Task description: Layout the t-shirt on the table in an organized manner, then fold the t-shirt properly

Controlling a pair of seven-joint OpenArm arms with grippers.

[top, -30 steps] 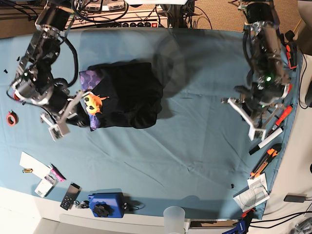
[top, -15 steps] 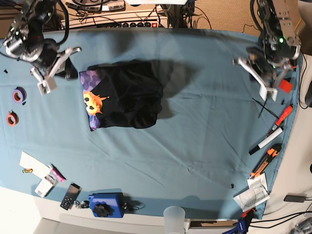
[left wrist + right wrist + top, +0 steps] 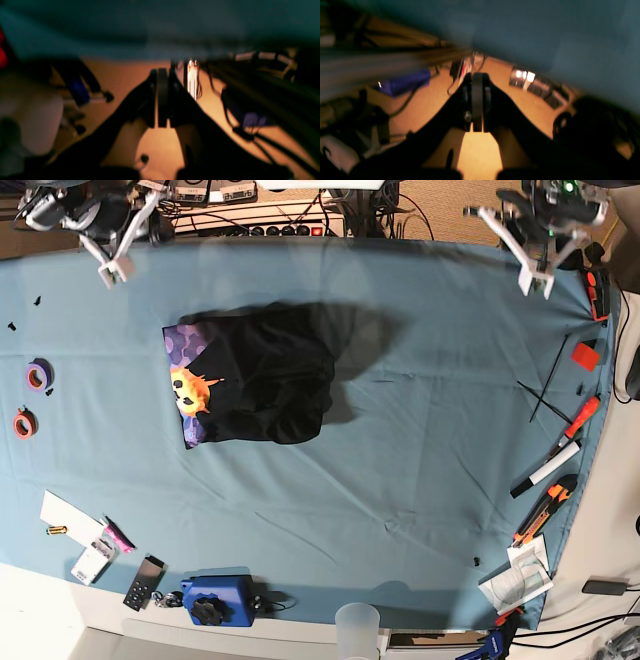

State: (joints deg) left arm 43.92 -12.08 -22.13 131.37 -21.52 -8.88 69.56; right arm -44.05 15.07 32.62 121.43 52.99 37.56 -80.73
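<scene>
Care is being needed now: the black soft t-shirt is lying folded on the blue-covered bench, so both tools, left and right, pressed together and empty, are best parking clear.

The t-shirt is black with a purple, orange and yellow print; the bench cloth is light blue.

We see both arms pull back to the worktop's far edge, left claw and right claw away from the t-shirt.
</scene>
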